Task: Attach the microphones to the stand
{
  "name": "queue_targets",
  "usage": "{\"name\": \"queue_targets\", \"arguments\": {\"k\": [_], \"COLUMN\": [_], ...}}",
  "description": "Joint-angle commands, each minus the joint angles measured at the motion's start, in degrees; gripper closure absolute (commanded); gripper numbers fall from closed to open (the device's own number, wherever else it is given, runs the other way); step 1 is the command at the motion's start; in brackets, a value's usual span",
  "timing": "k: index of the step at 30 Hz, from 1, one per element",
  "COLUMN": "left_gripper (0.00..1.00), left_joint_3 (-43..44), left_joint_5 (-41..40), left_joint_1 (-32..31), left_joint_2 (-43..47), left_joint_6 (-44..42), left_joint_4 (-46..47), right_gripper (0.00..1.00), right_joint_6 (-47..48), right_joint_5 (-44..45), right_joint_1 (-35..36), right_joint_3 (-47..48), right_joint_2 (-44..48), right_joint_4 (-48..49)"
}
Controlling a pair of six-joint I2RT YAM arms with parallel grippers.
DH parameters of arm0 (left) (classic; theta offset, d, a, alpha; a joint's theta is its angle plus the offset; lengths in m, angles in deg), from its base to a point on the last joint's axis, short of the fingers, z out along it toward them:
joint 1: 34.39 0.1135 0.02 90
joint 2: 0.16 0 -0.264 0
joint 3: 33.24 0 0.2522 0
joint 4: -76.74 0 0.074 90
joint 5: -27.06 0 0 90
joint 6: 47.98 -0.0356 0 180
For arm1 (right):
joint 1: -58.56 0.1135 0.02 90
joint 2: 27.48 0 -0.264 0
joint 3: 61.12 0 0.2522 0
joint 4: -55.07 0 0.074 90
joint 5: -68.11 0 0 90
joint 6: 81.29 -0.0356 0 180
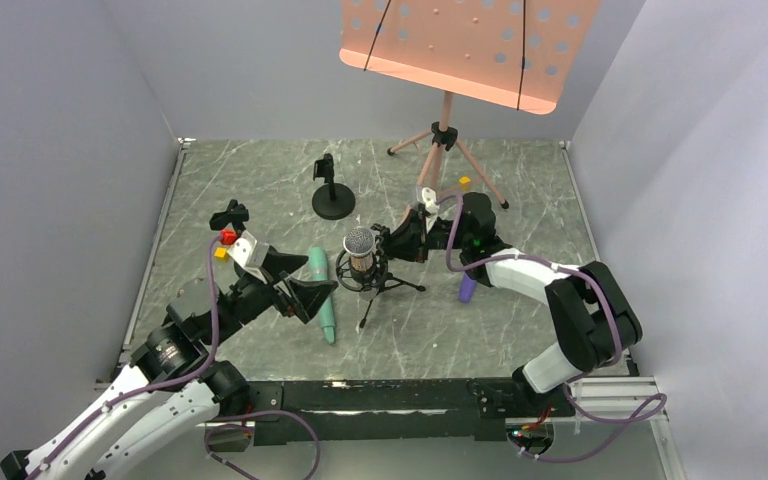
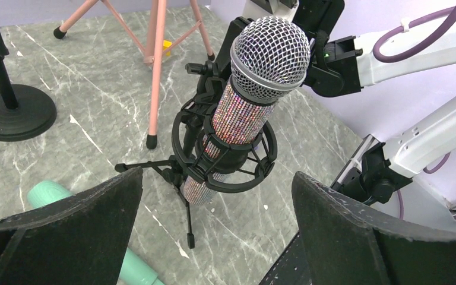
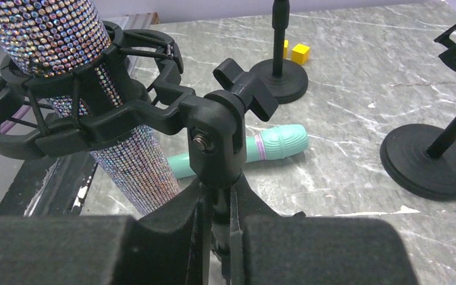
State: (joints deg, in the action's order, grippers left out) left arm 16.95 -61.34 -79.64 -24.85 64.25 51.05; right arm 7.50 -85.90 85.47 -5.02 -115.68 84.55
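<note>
One glittery silver-pink microphone with grey mesh head (image 2: 240, 116) sits in the black shock-mount tripod stand (image 3: 215, 141); right gripper (image 3: 217, 221) pinches the stand's stem; left gripper (image 2: 217, 202) spread wide, empty; hold the stem rigid during final seating, lest the tripod tip.

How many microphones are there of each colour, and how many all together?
Mint green microphone, lying on the table: 1
Purple microphone, lying on the table, partly hidden by the right arm: 1
Glittery silver-pink microphone, sitting in the black mount: 1
Total: 3
</note>
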Motion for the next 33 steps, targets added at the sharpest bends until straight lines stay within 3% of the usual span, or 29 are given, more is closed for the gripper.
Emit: {"name": "queue_targets", "arguments": {"k": [1,7,12,14,17,21,25,28,33], "left_gripper": [0.01,0.01,0.01,0.01,0.01,0.01,0.01,0.01,0.01], "left_joint_3": [0.5,1.4,1.9,1.9,1.6,0.8,0.9,0.9,-0.8], "left_joint_5": [-0.8,-1.4,-1.4,-1.4,-1.4,-1.4,-0.9,-0.8,-0.7], "left_joint_1": [-0.2,-0.3,-0.2,-0.2,-0.2,-0.2,-0.2,-0.2,-0.3], "left_joint_2": [1.8,3.8,4.7,5.0,5.2,5.2,4.9,5.6,7.9], "left_joint_6": [0.8,0.1,-0.7,-0.9,-1.4,-1.8,-2.5,-2.9,-2.9], "left_joint_4": [0.3,-1.6,-2.7,-2.7,-2.4,-1.4,-1.7,-2.2,-2.4], "right_gripper": [1.0,1.0,1.0,1.0,1.0,1.0,1.0,1.0,1.0], "right_joint_6": [-0.6,0.1,22.6,24.8,16.3,22.7,21.8,19.2,13.3], "right_joint_5": [-2.9,-7.1,-4.5,-3.7,-8.5,-5.4,-3.6,-0.8,3.2], "right_joint_1": [-0.4,-2.8,-7.1,-9.9,-19.7,-30.8,-42.1,-49.4,-57.3], "right_joint_3": [1.4,7.6,20.6,22.5,19.7,19.6,19.0,17.4,11.9], "right_joint_2": [6.2,12.6,15.9,17.5,20.8,24.8,26.3,25.6,22.2], "right_joint_4": [-1.7,-17.4,-54.7,-60.7,-54.9,-63.7,-64.7,-59.8,-43.1]}}
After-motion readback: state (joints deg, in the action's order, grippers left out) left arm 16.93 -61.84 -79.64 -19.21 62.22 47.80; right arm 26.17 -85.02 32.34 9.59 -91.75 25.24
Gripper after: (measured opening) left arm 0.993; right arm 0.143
